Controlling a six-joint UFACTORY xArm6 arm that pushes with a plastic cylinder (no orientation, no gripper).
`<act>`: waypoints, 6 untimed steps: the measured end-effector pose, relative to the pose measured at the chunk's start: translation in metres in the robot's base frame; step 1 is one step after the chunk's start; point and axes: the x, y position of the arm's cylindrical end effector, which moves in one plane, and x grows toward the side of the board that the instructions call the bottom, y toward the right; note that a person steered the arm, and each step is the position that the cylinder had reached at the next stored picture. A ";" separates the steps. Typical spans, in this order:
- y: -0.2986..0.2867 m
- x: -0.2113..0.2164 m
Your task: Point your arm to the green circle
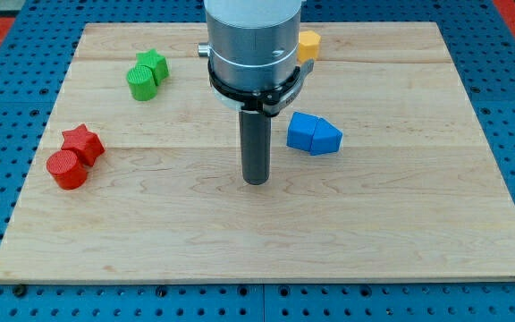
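Observation:
The green circle [140, 83] lies at the board's upper left, touching a green star [153, 63] just above and to its right. My tip [256, 182] rests on the board near the middle, well to the right of and below the green circle. The rod rises to the silver arm body [252, 40] at the view's top centre.
A red star [83, 142] and a red circle [66, 170] sit together at the left. Two blue blocks [313, 134] lie just right of the rod. A yellow block [308, 45] shows behind the arm body. The wooden board [401, 224] lies on a blue pegboard.

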 end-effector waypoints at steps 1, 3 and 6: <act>0.000 0.000; -0.003 0.000; -0.055 -0.007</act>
